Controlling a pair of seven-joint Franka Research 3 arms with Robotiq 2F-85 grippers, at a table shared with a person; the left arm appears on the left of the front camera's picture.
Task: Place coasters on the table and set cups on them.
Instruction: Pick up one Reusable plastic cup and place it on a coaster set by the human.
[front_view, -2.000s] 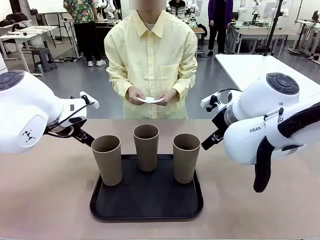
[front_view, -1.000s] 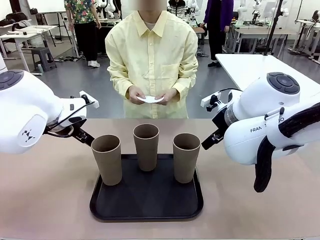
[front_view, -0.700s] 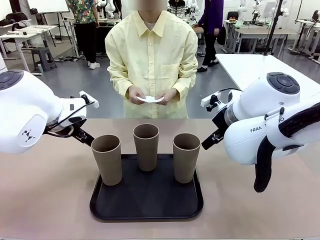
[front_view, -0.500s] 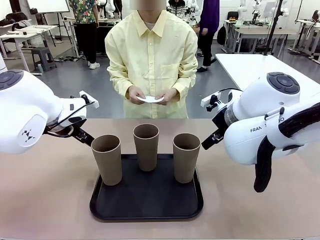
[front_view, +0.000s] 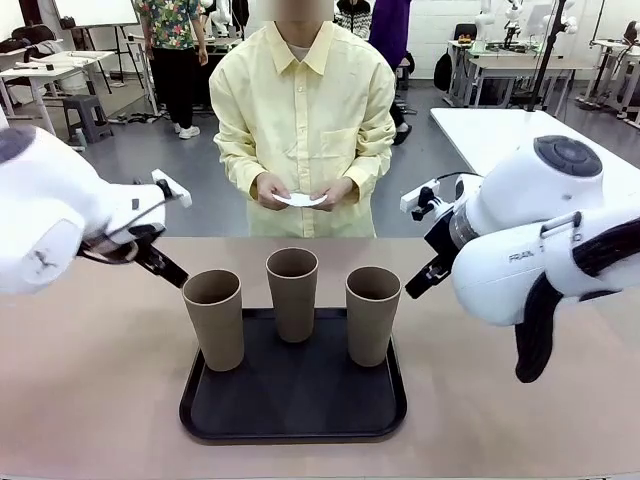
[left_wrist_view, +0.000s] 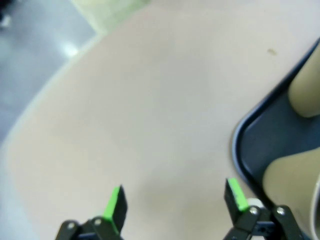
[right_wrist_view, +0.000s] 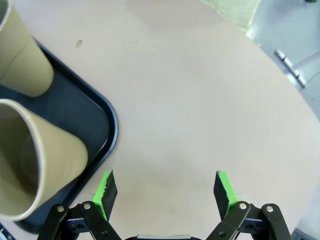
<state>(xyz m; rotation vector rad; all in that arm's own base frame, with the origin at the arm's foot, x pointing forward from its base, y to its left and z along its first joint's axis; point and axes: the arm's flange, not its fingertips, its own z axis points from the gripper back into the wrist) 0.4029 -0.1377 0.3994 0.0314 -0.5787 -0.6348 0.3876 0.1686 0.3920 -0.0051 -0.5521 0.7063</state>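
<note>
Three brown cups stand on a black tray (front_view: 300, 410): the left cup (front_view: 214, 318), the middle cup (front_view: 292, 292) and the right cup (front_view: 372, 314). The person across the table (front_view: 90, 400) holds white coasters (front_view: 301, 199) flat between both hands at waist height. My left gripper (left_wrist_view: 175, 202) hangs open over bare tabletop, left of the tray's edge (left_wrist_view: 239, 150), with two cups (left_wrist_view: 290, 185) beside it. My right gripper (right_wrist_view: 165, 192) is open above the table just right of the tray (right_wrist_view: 107, 125), the nearest cup (right_wrist_view: 35, 165) at its left.
A white table (front_view: 500, 130) stands behind on the right. Other people and tables are far back in the room. Bare tabletop lies on both sides of the tray and between it and the person.
The left arm has shifted left and slightly up; the right arm has risen a little. The person's hands, the coasters and the cups have not moved.
</note>
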